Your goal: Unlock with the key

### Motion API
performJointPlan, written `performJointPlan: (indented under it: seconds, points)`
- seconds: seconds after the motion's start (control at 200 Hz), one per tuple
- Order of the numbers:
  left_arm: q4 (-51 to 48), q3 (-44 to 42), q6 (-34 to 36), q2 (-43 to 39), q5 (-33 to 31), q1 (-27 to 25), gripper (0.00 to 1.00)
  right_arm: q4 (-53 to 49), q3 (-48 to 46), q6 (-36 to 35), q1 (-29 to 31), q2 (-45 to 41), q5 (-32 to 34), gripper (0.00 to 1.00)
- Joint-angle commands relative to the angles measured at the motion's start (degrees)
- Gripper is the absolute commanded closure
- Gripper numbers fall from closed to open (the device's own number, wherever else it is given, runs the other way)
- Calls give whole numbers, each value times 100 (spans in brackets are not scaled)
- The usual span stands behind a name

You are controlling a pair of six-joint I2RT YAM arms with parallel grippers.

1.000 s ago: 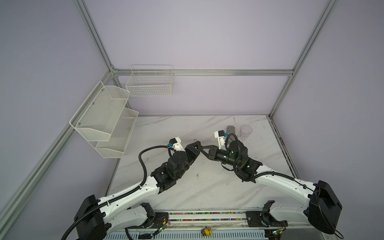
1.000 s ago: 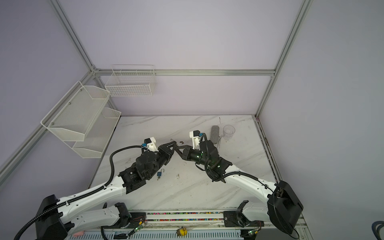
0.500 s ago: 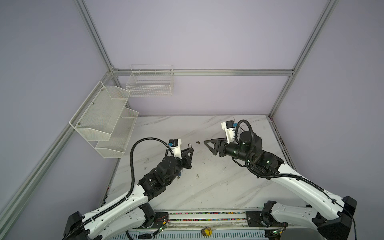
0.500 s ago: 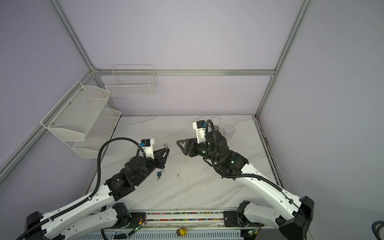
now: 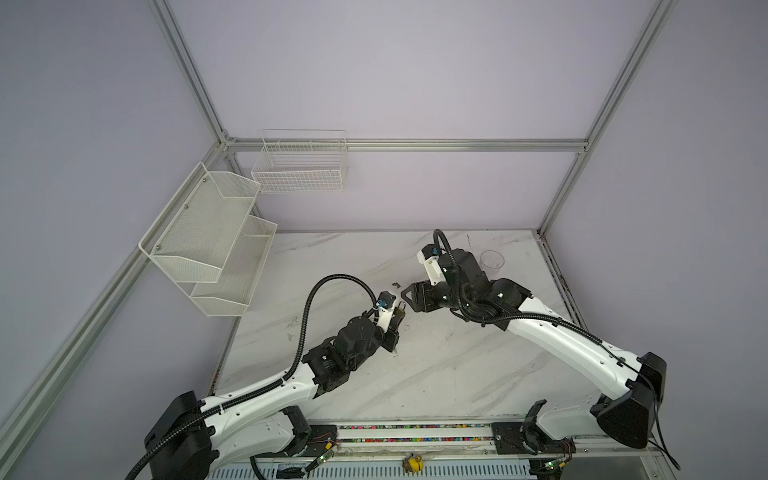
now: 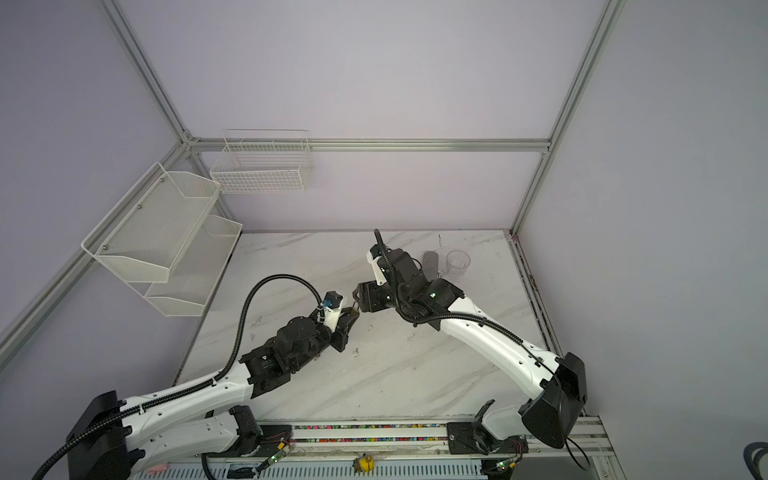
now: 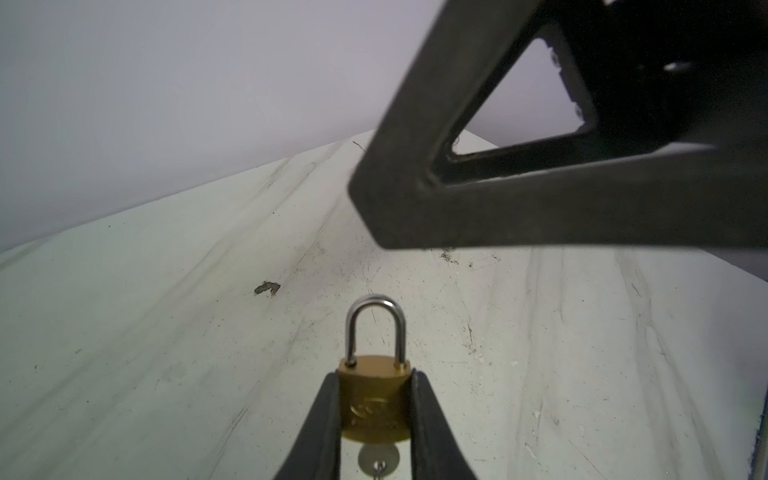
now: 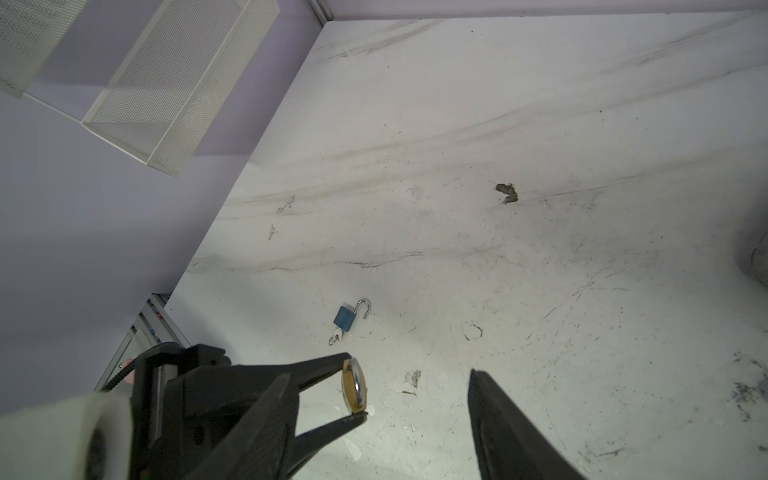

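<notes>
The jaws of the right gripper (image 5: 407,296) now stand wide apart. The left gripper (image 7: 376,376), clamping the padlock (image 7: 375,409), sits slightly lower.

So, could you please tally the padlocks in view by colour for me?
brass padlock: 1
blue padlock: 1
Total: 2

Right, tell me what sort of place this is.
Probably a robotics lab test cell: plain walls in an aluminium frame, a left arm and right arm mounted at the edge of a marble-look tabletop, and mesh shelves on the wall.
</notes>
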Motion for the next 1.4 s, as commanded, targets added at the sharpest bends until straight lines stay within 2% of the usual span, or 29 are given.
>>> performJointPlan:
  seconds: [0.0,0.155,0.52,0.74,1.03,1.16,1.255,1.315,1.395]
  points:
    - [583,-52,294,-20,-72,-22,100,-353,185,-270,-19,236,341,32]
    - [593,-64,362,6,-99,-24,100,-374,258,-399,-24,441,352,32]
    - [558,-158,514,-76,-137,-33,100,-887,502,-441,-26,720,1049,33]
    - [663,-262,520,-199,-138,-35,100,-1011,450,-662,-26,682,602,33]
    - [788,-373,364,-88,-324,-35,100,-1044,201,-548,-81,273,701,32]
    - [-56,-20,-413,196,-517,-28,100,-803,-81,-499,-543,-31,797,30]
    - [-1266,562,-1760,609,-574,-73,100,-400,-481,-253,-885,-310,1272,24]
    - [-2030,963,-2385,1000,-595,-164,100,-114,-760,-111,-1024,-543,1679,20]
    - [-2759,1457,-3032,1570,-513,-263,100,456,-1250,38,-1328,-757,1736,16]
